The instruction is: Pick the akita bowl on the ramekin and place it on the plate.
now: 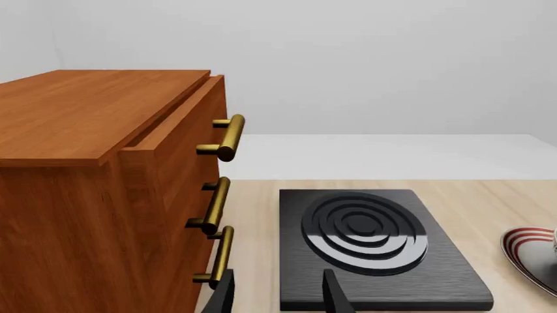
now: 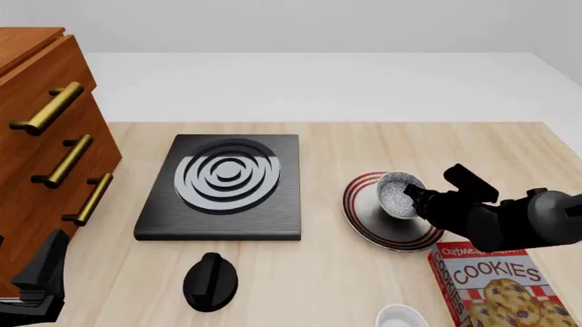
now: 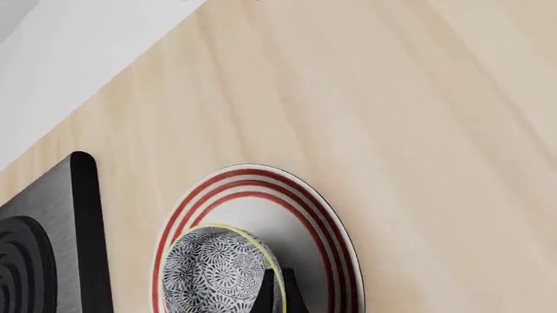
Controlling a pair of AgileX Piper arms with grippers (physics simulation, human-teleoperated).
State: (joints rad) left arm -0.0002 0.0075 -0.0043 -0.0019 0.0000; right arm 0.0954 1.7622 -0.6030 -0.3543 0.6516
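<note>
The speckled grey akita bowl (image 2: 399, 193) hangs tilted over the middle and back of the red-ringed white plate (image 2: 371, 219). My right gripper (image 2: 414, 197) is shut on the bowl's rim. In the right wrist view the bowl (image 3: 213, 274) shows its patterned inside above the plate (image 3: 335, 225), and one dark finger (image 3: 286, 295) shows on each side of its rim. The plain white ramekin (image 2: 401, 317) stands with nothing in it at the table's near edge. My left gripper (image 1: 278, 295) is open and holds nothing, low at the near left in front of the stove.
A black square stove (image 2: 227, 182) with white rings lies mid-table, with a black knob (image 2: 211, 279) in front of it. A wooden drawer cabinet (image 2: 37, 136) with brass handles fills the left side. A cookies box (image 2: 498, 286) lies at the near right, beside the ramekin.
</note>
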